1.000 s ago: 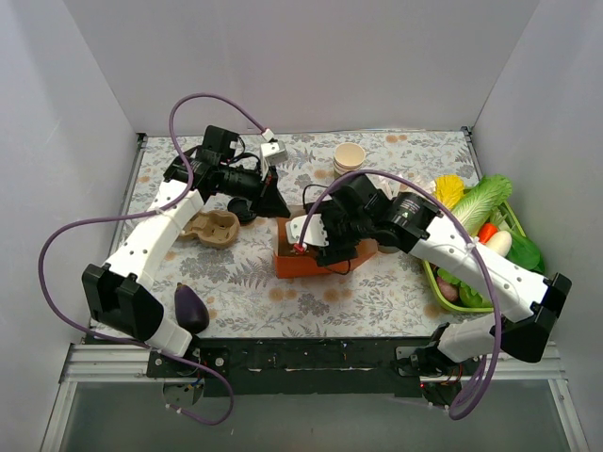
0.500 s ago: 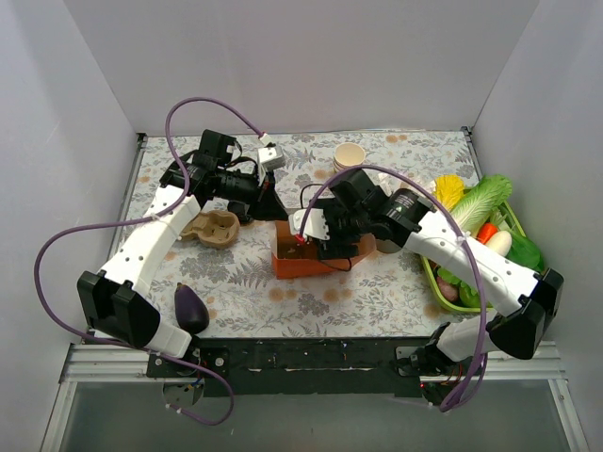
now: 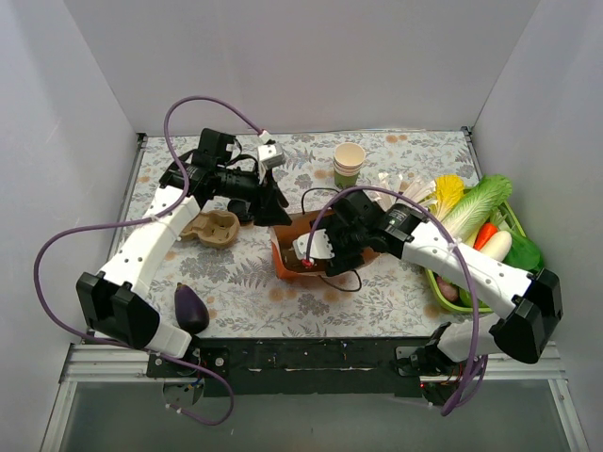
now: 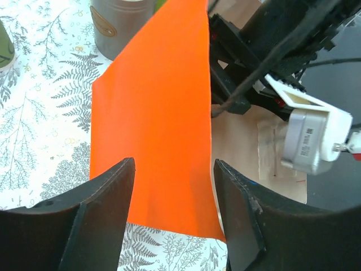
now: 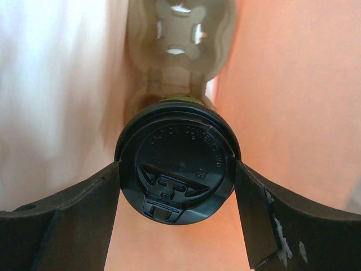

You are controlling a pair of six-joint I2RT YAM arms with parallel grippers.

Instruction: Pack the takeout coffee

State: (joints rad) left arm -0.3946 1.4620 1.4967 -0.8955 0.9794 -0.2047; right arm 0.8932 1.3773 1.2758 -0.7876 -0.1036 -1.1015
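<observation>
The takeout coffee (image 5: 176, 164), a cup under a round black lid, sits between the fingers of my right gripper (image 5: 177, 165), which is shut on the lid's rim. Both are down inside the orange paper bag (image 3: 282, 262), so the cup is hidden in the top view, where only the right gripper (image 3: 317, 252) shows at the bag's mouth. A brown cup tray (image 5: 177, 34) lies deeper in the bag. My left gripper (image 4: 173, 164) stands open astride the bag's orange side (image 4: 152, 113) without pinching it; from above the left gripper (image 3: 276, 209) is at the bag's back left corner.
A stack of lidless cups (image 3: 350, 162) stands at the back. A cardboard cup carrier (image 3: 212, 228) lies left of the bag, and an eggplant (image 3: 190, 306) near the left arm's base. A green basket (image 3: 441, 282) of vegetables fills the right side. A grey tin (image 4: 121, 25) stands beyond the bag.
My left gripper has opened and let go of the bag's edge. The bag has slumped open, showing its brown inside. My right gripper has moved down and nearer with the coffee.
</observation>
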